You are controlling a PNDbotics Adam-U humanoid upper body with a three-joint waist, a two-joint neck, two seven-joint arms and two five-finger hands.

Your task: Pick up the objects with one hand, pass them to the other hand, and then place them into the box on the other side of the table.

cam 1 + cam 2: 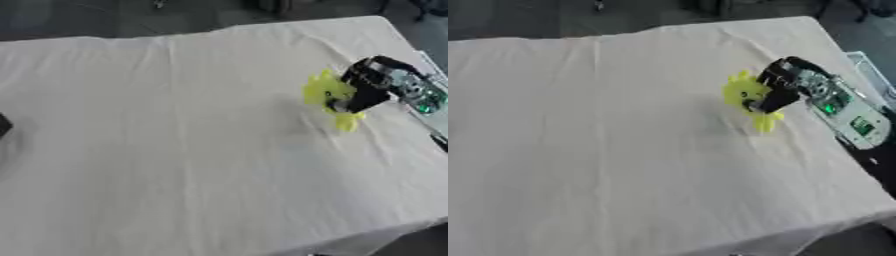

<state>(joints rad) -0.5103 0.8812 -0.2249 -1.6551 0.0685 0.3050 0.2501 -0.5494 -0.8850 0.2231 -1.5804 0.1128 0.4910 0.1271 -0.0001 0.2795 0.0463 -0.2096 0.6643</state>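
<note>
Bright yellow-green object [745,95] with ragged, spiky edges, blurred in outline, was held above the white-covered tabletop [605,150] toward its right side, right hand [773,90] sat over it, black fingers curled down onto it, seemingly gripping it.

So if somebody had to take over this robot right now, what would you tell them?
Right hand: holding the yellow object above the table's right side, fingers around it; it is lifted off the cloth.
Left hand: out of view, state unclear.
Box: not in view.
Done: the object is picked up.
Left: pass the object to the left hand, then place it in the box.
</note>
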